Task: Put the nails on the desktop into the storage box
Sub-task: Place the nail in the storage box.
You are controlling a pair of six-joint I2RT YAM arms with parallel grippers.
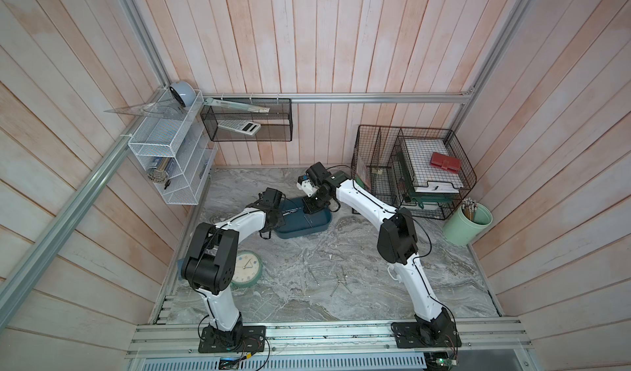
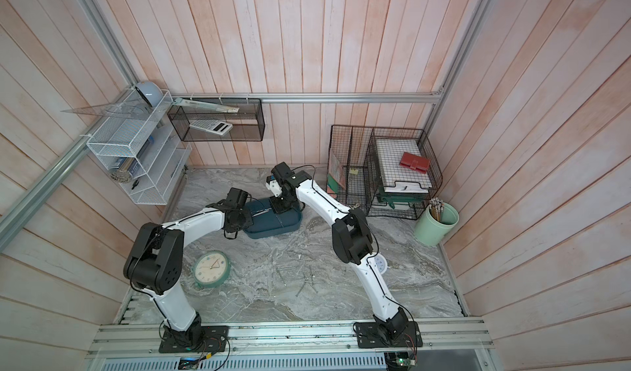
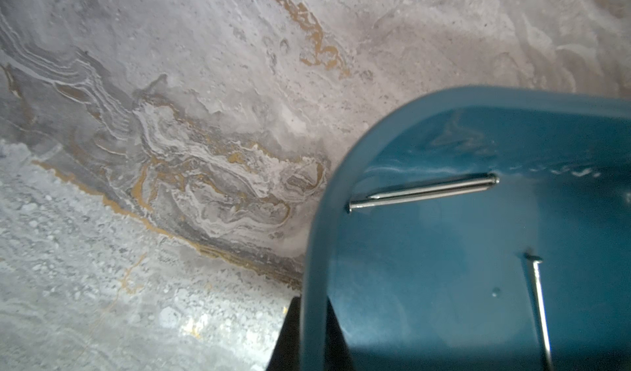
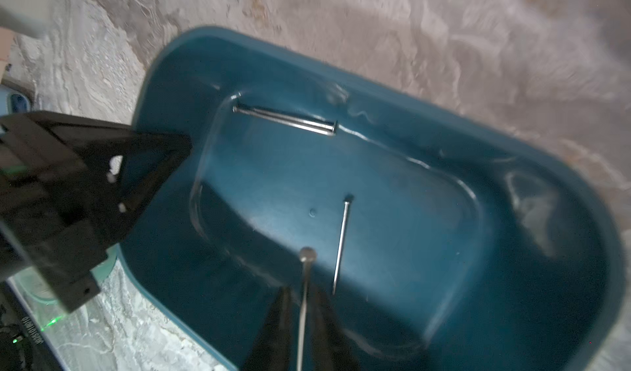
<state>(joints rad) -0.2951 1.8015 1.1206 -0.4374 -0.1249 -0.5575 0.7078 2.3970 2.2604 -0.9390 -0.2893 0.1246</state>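
Note:
The teal storage box (image 1: pixel 307 224) (image 2: pixel 276 222) sits on the marble desktop (image 1: pixel 358 243) between both arms. My left gripper (image 3: pixel 312 301) (image 1: pixel 273 220) is shut on the box's rim (image 3: pixel 317 249), one finger inside and one outside. My right gripper (image 4: pixel 302 290) (image 1: pixel 312 208) hangs over the box, jaws slightly apart. A blurred nail (image 4: pixel 305 284) stands between them with a gap on each side. On the box floor (image 4: pixel 409 198) lie two nails side by side (image 4: pixel 286 120) (image 3: pixel 423 190) and a single nail (image 4: pixel 342 243) (image 3: pixel 539 304). Several nails (image 1: pixel 341 280) (image 2: pixel 307 282) lie scattered on the desktop nearer the front.
A green-rimmed clock (image 1: pixel 246 268) lies by the left arm, and a small white clock (image 2: pixel 379 263) shows under the right arm. Black wire baskets (image 1: pixel 409 171) and a mint cup of pencils (image 1: pixel 467 222) stand at the back right. A white mesh shelf (image 1: pixel 167 157) hangs on the left wall.

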